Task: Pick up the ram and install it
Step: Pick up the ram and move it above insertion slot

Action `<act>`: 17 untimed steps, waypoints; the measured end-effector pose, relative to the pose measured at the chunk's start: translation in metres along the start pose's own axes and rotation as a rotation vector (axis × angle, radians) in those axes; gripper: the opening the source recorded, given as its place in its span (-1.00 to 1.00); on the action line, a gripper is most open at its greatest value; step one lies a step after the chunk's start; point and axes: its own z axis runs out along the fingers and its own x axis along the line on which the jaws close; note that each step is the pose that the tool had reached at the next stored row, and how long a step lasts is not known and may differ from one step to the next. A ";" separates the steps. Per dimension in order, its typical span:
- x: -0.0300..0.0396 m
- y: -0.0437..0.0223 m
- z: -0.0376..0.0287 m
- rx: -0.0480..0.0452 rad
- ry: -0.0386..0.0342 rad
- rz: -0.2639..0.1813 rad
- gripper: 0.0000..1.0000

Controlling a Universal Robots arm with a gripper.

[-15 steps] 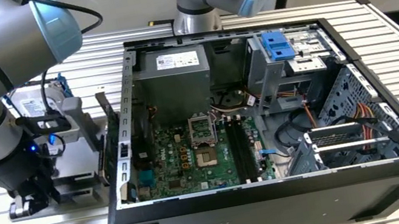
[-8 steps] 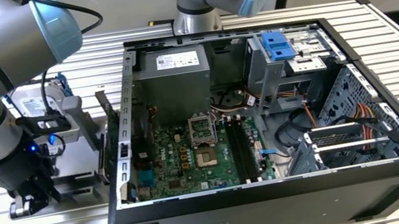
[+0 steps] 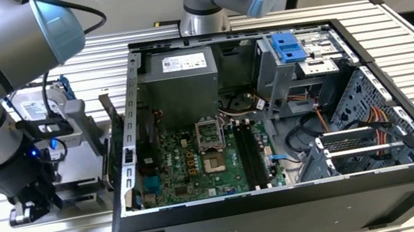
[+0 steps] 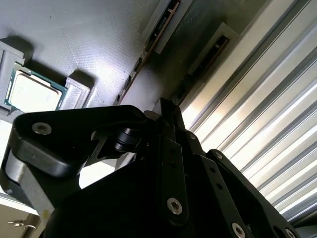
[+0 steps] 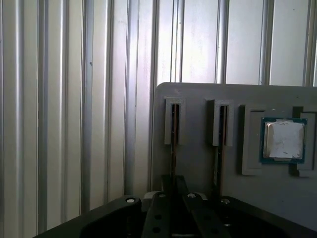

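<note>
On edge in the gray holder point(image 5: 198, 94), the ram point(image 5: 172, 146), in the slot farther from the processor chip point(image 5: 283, 140). Long axis parallel to the ribs of the metal surface point(image 5: 74, 99), one end in its slot clip, the other toward the claw point(image 5: 173, 179). Claw low over that end, in line with the stick; closed. Second memory stick point(image 5: 217, 148) in the neighbouring slot.

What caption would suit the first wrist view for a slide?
The tool lined up with the ram standing on edge in a gray holder, a square silver processor chip beside it.
</note>
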 end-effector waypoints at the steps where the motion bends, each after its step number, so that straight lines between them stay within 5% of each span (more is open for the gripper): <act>1: 0.0000 0.0000 -0.0004 -0.0001 0.0001 0.000 -1.00; 17: 0.0001 0.0001 -0.0055 0.0000 -0.0001 0.000 -1.00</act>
